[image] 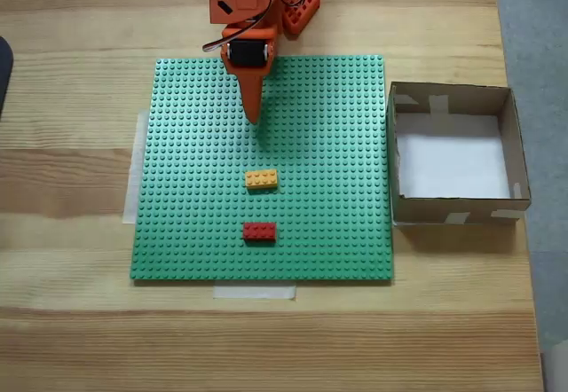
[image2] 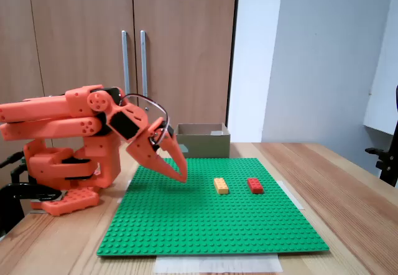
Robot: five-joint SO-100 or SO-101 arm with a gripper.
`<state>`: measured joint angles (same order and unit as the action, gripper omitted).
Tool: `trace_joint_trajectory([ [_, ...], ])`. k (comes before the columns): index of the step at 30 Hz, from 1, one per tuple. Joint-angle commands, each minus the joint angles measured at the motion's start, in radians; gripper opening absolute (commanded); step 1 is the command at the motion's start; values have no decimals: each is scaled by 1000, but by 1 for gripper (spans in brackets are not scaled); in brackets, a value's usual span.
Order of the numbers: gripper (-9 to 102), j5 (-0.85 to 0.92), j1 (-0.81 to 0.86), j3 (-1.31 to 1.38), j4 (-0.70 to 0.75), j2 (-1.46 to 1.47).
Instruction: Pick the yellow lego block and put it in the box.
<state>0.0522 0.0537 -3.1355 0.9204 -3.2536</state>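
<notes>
Wooden table [image: 71, 144], green baseplate [image: 195, 232] taped down, box [image: 519, 166] at its right in the overhead-style fixed view. Arm folded low, gripper [image2: 182, 177] empty, jaws near closed, tip down, short of yellow lego block [image: 261, 179]. Approach step; next: open, reach forward.

Orange printed arm [image2: 68, 122], black servo blocks, thin looping cable, pointed orange tool [image2: 180, 174] fingers.

Yellow lego block [image: 261, 179] yellow-orange, other brick [image: 259, 231] red, both on a green studded baseplate [image: 195, 232]. Box [image: 453, 210] brown cardboard, white floor, pale tape patches. Arm [image2: 68, 122] orange, table [image: 80, 339] light wood grain.
</notes>
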Motion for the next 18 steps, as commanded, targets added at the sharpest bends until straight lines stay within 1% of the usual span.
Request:
trace_joint_trajectory([
  [1, -1, 8, 2, -8, 2, -8],
  [13, -1, 11, -6, 0, -14, 20],
  [18, -1, 0, -3, 115, 5, 170],
])
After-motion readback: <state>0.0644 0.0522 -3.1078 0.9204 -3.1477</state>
